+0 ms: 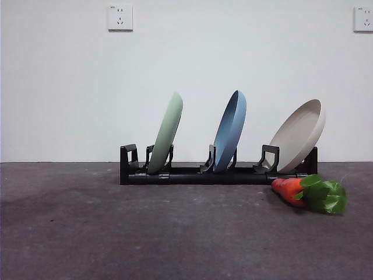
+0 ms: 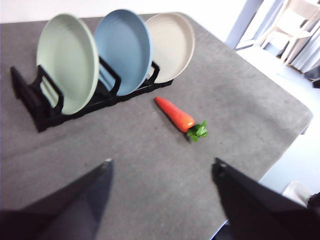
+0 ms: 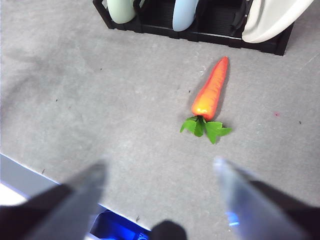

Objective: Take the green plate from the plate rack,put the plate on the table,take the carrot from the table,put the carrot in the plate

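Note:
The green plate [image 1: 166, 133] [image 2: 67, 62] [image 3: 120, 9] stands on edge in the leftmost slot of the black plate rack [image 1: 192, 174] [image 2: 35, 102] [image 3: 150, 22]. The carrot [image 1: 309, 192] [image 2: 176, 115] [image 3: 210, 92] lies on the grey table [image 1: 145, 233] just in front of the rack's right end, leaves pointing away from the rack. My left gripper [image 2: 162, 172] hovers open above the table, well short of the rack and carrot. My right gripper [image 3: 160, 170] is open too, high above the table's front edge, nearest the carrot. Neither gripper shows in the front view.
A blue plate [image 1: 230, 129] [image 2: 122, 50] stands in the rack's middle slot and a beige plate [image 1: 298, 135] [image 2: 171, 45] leans in the right one. The table's edge [image 2: 295, 140] drops off to the right of the carrot. A white wall stands behind the rack.

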{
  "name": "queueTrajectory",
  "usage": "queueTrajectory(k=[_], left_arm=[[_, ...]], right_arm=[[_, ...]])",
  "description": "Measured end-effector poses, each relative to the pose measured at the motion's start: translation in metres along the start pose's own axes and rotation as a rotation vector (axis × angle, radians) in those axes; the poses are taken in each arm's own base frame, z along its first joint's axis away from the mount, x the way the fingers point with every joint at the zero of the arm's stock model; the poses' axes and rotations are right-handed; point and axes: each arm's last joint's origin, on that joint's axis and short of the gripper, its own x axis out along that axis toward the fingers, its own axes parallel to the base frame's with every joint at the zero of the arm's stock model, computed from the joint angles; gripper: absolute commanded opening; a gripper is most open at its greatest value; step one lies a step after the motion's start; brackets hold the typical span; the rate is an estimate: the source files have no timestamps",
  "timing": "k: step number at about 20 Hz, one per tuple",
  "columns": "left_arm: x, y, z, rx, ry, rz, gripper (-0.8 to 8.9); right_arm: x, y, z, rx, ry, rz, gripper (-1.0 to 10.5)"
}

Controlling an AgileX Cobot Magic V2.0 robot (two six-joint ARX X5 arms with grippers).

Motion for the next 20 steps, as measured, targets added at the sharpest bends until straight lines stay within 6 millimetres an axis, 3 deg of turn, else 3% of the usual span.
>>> queueTrajectory(k=[5, 9, 15, 20], left_arm=[[0.015, 0.008, 0.009, 0.022, -0.01, -0.042, 6.28], [0.05, 0.014, 0.022, 0.068, -0.008, -0.114, 6.28], [0.134, 0.018, 0.045, 0.186, -0.13, -0.029, 6.28], [0.206, 0.04, 0.04, 0.207, -0.189, 0.049, 6.28]], right_arm=[[0.0, 0.0, 0.0, 0.004, 0.0, 0.001, 6.5], [0.0, 0.0, 0.0, 0.004, 0.0, 0.001, 6.5], [0.0, 0.0, 0.0, 0.009, 0.0, 0.001, 6.5], [0.0, 0.0, 0.0, 0.016, 0.001, 0.001, 6.5]])
